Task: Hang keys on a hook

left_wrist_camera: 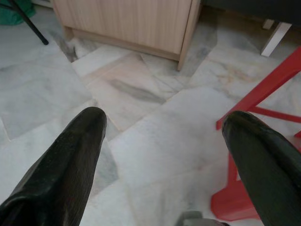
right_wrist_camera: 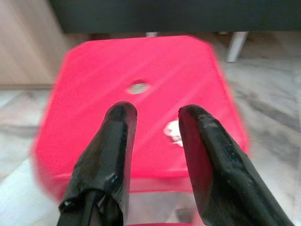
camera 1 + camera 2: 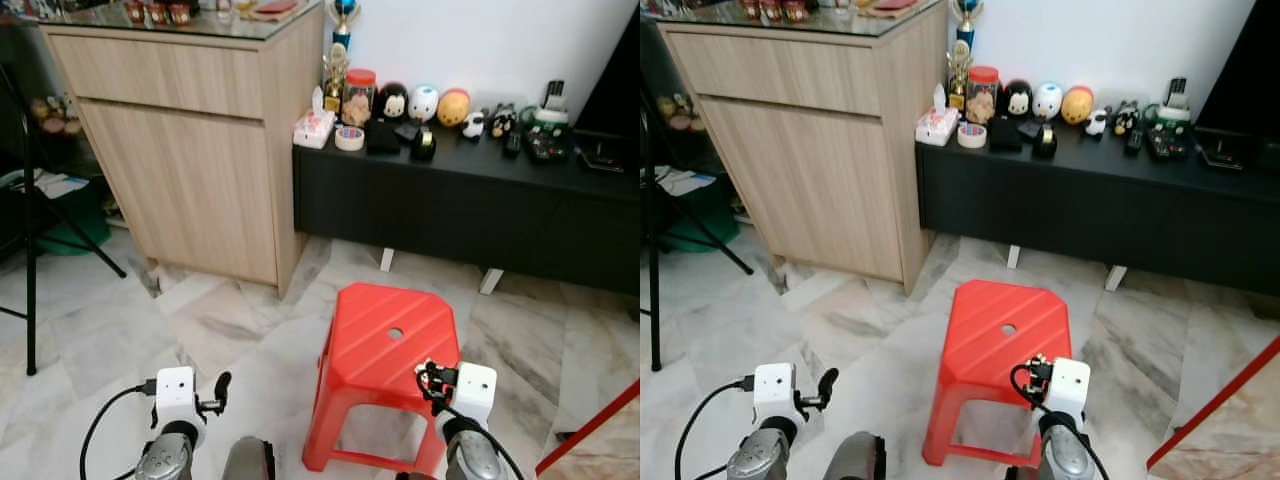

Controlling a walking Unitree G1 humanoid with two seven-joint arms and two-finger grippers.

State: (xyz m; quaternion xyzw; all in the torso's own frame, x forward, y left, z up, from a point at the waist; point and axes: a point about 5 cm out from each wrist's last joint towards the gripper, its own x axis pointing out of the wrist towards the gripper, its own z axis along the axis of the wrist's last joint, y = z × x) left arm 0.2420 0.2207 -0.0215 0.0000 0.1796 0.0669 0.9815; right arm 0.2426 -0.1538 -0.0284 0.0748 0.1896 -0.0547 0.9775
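**Asker:** Two big pieces of furniture, is that right?

**Describer:** Yes; on a marble floor [image 3: 220,320], a tall wooden cabinet [image 3: 190,150] stands to the left; just beside it is a low black sideboard [image 3: 450,210] topped with small figurines [image 3: 422,103]; in front, a red stool [image 3: 385,340].

**Asker:** And the claws?

**Describer:** The left gripper [image 1: 164,120] hangs low over bare floor, fingers spread wide, grasping nothing; the right gripper [image 2: 157,113] points at the stool's seat, fingers parted, nothing between them.

**Asker:** Where are the keys?

**Describer:** Hard to tell; a pale smudge [image 2: 173,133] lies on the seat, too blurred to identify.
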